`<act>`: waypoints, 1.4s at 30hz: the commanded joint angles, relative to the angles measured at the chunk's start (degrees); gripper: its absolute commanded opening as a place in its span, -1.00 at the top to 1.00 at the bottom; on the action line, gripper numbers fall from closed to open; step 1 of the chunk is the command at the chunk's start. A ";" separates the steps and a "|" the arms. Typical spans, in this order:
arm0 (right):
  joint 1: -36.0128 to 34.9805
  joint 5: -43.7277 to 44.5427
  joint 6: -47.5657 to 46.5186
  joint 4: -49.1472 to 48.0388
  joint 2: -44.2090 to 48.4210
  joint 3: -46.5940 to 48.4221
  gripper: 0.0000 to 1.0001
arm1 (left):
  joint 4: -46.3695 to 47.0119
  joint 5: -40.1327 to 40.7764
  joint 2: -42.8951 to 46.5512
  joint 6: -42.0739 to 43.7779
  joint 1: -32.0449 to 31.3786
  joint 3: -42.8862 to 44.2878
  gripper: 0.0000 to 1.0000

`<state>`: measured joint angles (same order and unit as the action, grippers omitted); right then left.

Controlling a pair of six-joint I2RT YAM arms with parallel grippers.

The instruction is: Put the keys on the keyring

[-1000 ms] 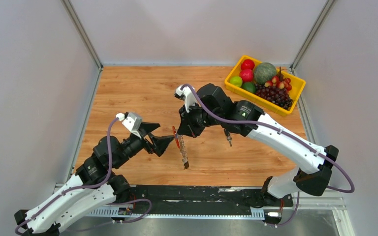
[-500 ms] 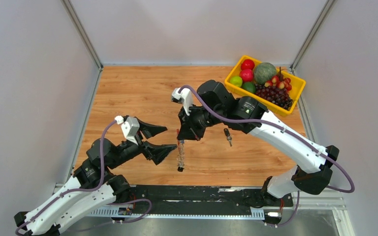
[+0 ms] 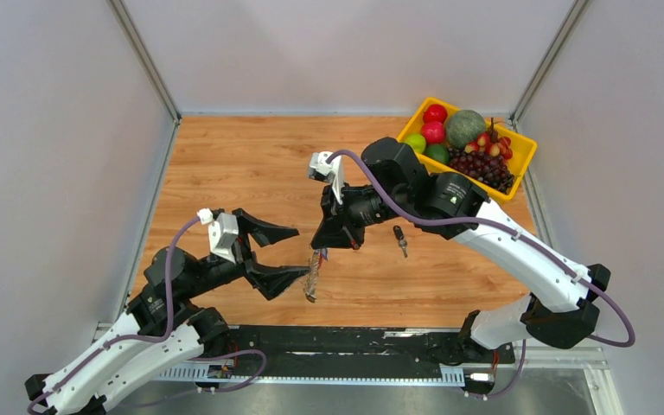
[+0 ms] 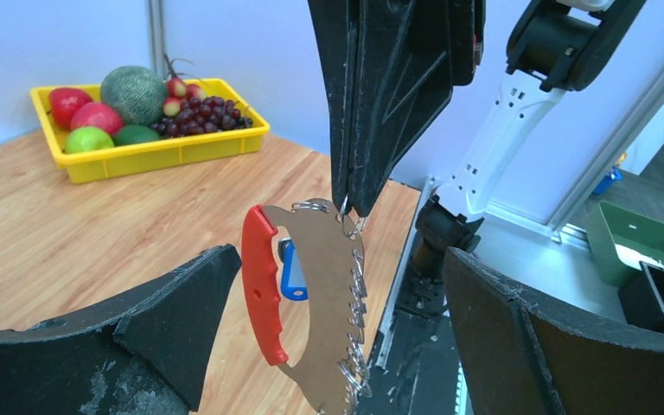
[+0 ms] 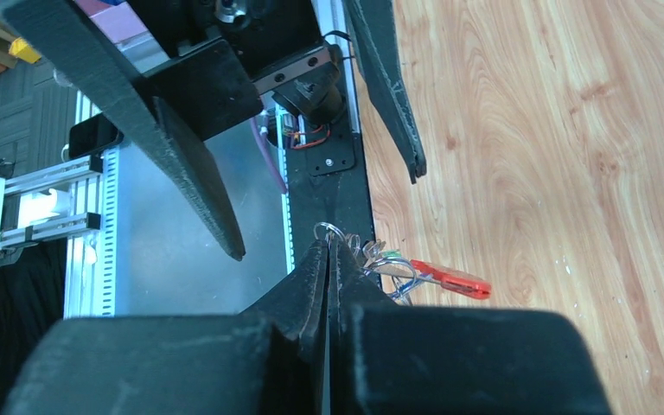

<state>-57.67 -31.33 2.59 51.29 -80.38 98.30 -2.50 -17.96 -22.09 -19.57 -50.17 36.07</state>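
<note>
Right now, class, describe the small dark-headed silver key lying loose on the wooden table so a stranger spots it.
Start at the yellow plastic fruit tray in the far right corner. Nearer, on the wooden table beside the right arm, lies the small dark-headed silver key. It alone lies flat; the red-edged keyring hangs from the right gripper.

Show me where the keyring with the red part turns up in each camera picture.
Top external: the keyring hangs at the centre, just below the right gripper.
Left wrist: the keyring is in the middle, flat-on, red part on its left.
Right wrist: the keyring is right of centre, seen edge-on.
Shared landmark: the right gripper pinching its top.
</note>
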 commanded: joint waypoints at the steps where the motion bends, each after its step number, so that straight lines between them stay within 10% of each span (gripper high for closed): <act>1: -0.17 -4.38 -1.44 -4.46 1.83 2.54 1.00 | 4.96 -3.49 0.35 0.39 -0.04 -0.69 -0.96; 15: -2.51 -6.14 -5.48 -2.45 1.40 3.17 1.00 | 8.06 -9.67 -0.74 -0.08 -0.10 0.04 -0.06; 42: -5.42 -2.58 -6.09 -2.51 0.73 2.95 1.00 | 9.52 -12.98 -2.40 -0.90 -0.03 0.39 0.67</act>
<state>-62.28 -34.09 -2.17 50.74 -79.37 99.07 4.16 -29.82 -24.08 -20.40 -50.17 35.27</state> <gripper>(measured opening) 0.006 0.189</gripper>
